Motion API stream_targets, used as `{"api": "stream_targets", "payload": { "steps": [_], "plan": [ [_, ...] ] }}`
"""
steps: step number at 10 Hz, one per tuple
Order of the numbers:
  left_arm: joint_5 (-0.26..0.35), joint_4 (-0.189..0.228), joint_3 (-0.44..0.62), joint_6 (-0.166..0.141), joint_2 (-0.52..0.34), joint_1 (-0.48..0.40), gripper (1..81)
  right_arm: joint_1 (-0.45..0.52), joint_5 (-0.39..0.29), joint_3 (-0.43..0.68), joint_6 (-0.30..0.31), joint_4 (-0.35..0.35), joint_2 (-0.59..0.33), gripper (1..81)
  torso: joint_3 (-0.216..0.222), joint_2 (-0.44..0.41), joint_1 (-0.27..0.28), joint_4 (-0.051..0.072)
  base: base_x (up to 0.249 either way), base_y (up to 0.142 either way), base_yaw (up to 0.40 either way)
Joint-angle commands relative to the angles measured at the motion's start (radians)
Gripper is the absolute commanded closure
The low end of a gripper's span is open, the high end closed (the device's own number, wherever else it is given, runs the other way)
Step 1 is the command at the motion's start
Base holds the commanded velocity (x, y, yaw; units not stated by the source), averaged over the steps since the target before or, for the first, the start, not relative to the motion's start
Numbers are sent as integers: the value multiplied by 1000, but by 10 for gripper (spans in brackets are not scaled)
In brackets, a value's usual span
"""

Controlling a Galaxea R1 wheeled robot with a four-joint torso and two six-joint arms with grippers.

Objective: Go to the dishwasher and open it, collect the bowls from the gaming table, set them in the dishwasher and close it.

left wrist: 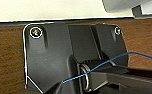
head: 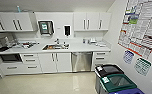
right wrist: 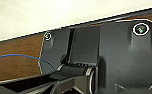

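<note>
Steel-fronted dishwasher shut, under the white tabletop right of the sink

White cabinets flank it; lidded bins stand by the poster wall. Both wrist views look past dark mounting plates onto a brown wood-grain surface beside a pale wall; whether either end effector is wide or narrow cannot be told

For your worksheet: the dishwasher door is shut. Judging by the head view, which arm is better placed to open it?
Probably the right arm: the dishwasher sits slightly right of centre in the head view, nearer the robot's right side. It is some way off across the floor, so this is tentative.
</note>
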Motion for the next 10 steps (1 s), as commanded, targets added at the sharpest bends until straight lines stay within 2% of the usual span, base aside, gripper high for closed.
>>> {"api": "stream_targets", "payload": {
  "steps": [1, 10],
  "plan": [
    [55, -11, 9, -3, -16, -49, 10, 49, -52, 20, -3, 1, -14, 10, 0, 0, 0, 0, 109, 75, 0],
    [55, -11, 9, -3, -15, -49, 10, 48, -52, 15, -3, 1, -14, 10, 0, 0, 0, 0, 109, 73, 0]
  ]
}}
